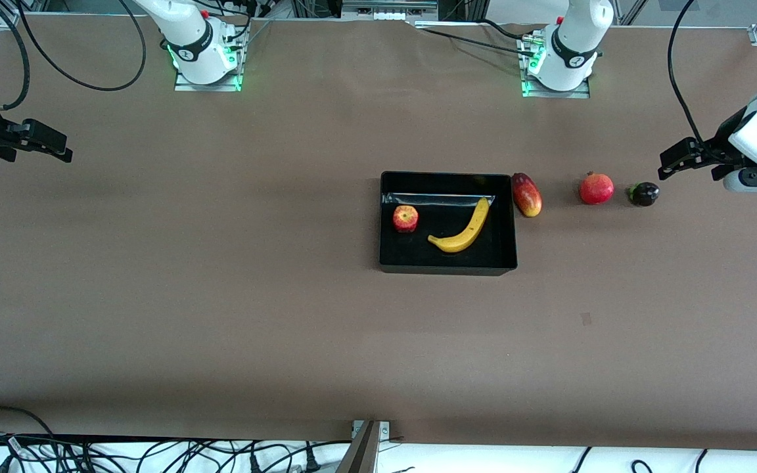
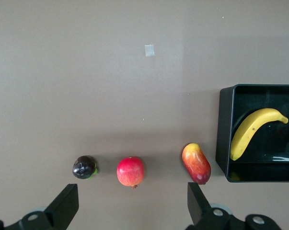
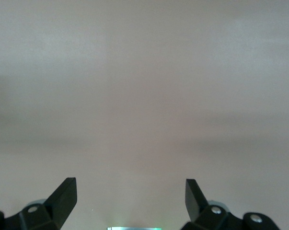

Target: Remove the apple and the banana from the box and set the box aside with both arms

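The black box (image 1: 447, 265) sits near the table's middle, and both fruits lie inside it: the red-and-yellow apple (image 1: 405, 218) and the curved yellow banana (image 1: 465, 230). The left wrist view shows the box (image 2: 223, 129) and banana (image 2: 252, 132) too. My left gripper (image 1: 671, 163) hangs open and empty at the left arm's end of the table, beside the dark fruit; its fingers (image 2: 66, 203) frame bare table. My right gripper (image 1: 56, 146) hangs open and empty over bare table at the right arm's end, its fingers (image 3: 65, 196) wide apart.
Beside the box toward the left arm's end lie a mango (image 1: 527, 194), a red pomegranate (image 1: 596, 188) and a small dark fruit (image 1: 644, 194). A small tape mark (image 1: 586, 319) lies nearer the front camera. Cables trail along the table's near edge.
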